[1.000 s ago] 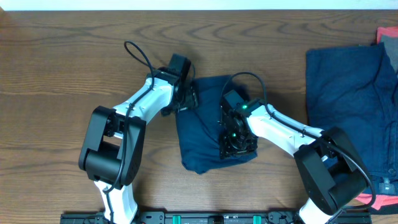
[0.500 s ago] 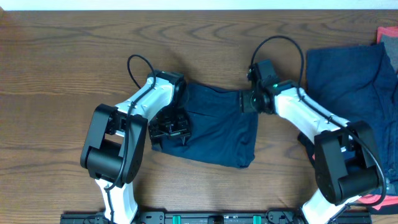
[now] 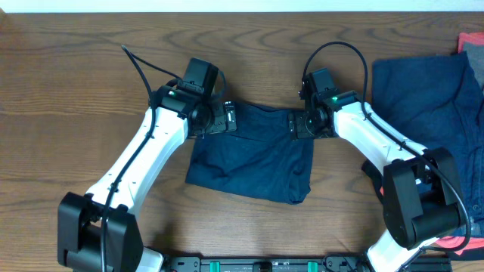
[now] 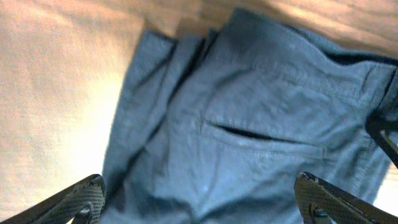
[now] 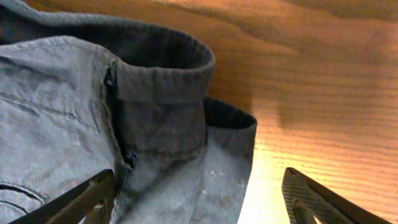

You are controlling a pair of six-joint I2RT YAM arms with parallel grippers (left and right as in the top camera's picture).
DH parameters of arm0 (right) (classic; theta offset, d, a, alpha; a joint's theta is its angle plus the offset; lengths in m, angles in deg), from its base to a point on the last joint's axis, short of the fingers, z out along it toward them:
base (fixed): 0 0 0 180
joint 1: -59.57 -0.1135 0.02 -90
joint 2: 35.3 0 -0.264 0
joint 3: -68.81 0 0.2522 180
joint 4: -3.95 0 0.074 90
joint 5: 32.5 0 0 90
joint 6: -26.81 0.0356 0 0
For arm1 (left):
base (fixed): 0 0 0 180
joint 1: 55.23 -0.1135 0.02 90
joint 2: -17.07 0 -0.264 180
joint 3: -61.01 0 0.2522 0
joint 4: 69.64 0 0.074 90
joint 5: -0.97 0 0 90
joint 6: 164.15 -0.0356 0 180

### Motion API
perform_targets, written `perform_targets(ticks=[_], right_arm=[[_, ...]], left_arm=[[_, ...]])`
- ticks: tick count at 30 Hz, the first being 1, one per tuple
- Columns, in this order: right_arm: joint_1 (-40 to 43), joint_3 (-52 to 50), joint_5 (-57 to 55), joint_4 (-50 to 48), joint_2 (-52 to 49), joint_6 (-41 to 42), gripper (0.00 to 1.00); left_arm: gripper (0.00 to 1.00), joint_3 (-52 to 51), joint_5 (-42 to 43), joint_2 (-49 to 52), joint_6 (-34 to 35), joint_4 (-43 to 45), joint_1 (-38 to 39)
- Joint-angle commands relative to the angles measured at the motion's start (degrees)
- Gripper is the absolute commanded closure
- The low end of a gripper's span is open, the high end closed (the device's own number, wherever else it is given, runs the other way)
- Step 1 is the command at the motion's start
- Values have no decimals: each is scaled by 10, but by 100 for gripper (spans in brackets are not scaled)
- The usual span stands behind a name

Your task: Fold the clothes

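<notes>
Table (image 3: 68, 68): dark grained wood is being shown across the whole frame, with a pale strip (image 3: 242, 6) running along the top edge.
Left gripper (image 3: 219, 119): is being held wide open at the upper left corner of the shorts, nothing clamped.
Shorts (image 3: 253, 155): are being spread flat at frame centre, slit pocket (image 4: 261, 138) showing.
Right gripper (image 3: 301, 124): is being held wide open over the upper right waistband (image 5: 161, 68) corner, nothing clamped.
Navy pile (image 3: 423, 106): is being left at the right edge, a red cloth (image 3: 473, 41) peeking out beside it.

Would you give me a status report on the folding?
Left gripper open, right gripper open, over waistband corners. Navy shorts spread flat. More clothes piled far right.
</notes>
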Motion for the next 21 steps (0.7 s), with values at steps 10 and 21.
perform_targets(ticks=[10,21], right_arm=[[-4,6,2,22,-4,-6,13],[-4,6,2,26,-4,-4,13]], left_arm=[[2,-1,72,142,-102,54,-68],[1,-1,235,219,-122,56,-40]])
